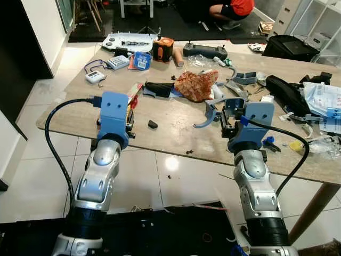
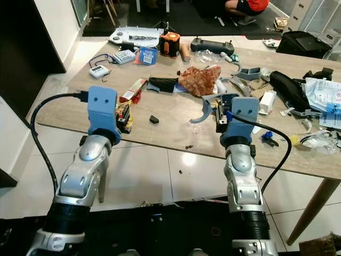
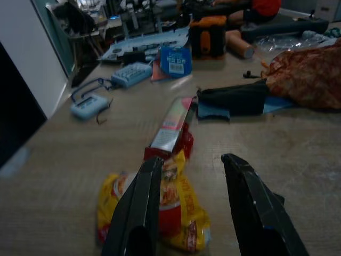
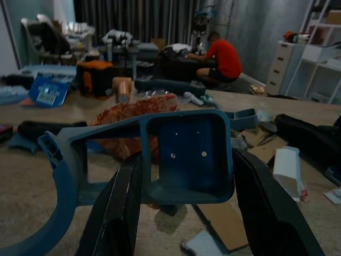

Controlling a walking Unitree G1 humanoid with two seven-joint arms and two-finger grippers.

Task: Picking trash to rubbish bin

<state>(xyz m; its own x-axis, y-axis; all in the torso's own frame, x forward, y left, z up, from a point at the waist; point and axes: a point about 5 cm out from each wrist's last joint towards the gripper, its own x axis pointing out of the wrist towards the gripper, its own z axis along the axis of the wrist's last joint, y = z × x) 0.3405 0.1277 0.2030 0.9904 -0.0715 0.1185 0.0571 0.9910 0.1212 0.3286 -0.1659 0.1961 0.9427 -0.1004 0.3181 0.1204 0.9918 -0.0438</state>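
Observation:
My left gripper (image 3: 193,160) is open low over the wooden table (image 1: 176,133), near its front left edge. A crumpled yellow and red snack wrapper (image 3: 178,210) lies just under and between its fingers (image 3: 139,208). My right gripper (image 4: 186,162) is shut on a blue plastic part (image 4: 184,125) with a square cup and a curved arm, seen over the middle of the table as the blue part (image 1: 209,118). A slim red box (image 1: 135,92) lies beyond the wrapper. A crumpled red-orange bag (image 1: 196,85) sits further back at the centre.
Clutter covers the back and right of the table: an orange tool (image 1: 163,49), a black controller (image 1: 205,50), a black bag (image 1: 287,93), plastic sheets (image 1: 324,101). A small black piece (image 1: 153,124) lies between the grippers. A person (image 1: 232,9) crouches beyond the table.

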